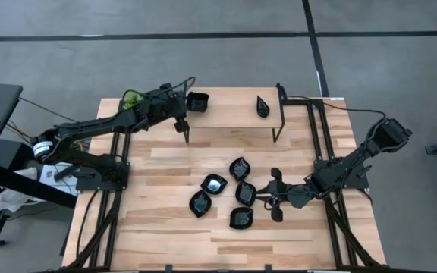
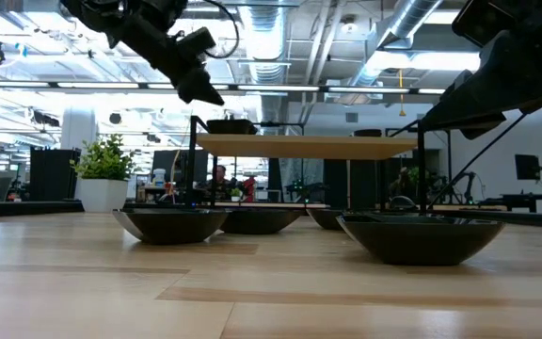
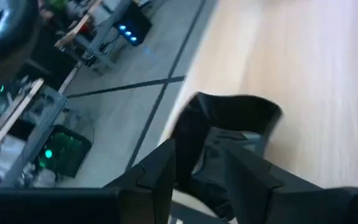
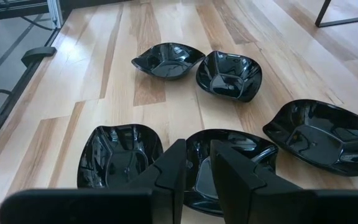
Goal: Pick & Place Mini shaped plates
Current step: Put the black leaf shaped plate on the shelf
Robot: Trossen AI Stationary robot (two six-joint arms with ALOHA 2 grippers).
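One teardrop plate (image 1: 262, 106), tip away from the arms.

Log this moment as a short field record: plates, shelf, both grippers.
Plates on table: five black dishes, clustered, e.g.
Shelf: teardrop plate on top
Left gripper: over the shelf's left end, opening by a square plate, holding nothing
Right gripper: raised beside the cluster, open, holding nothing
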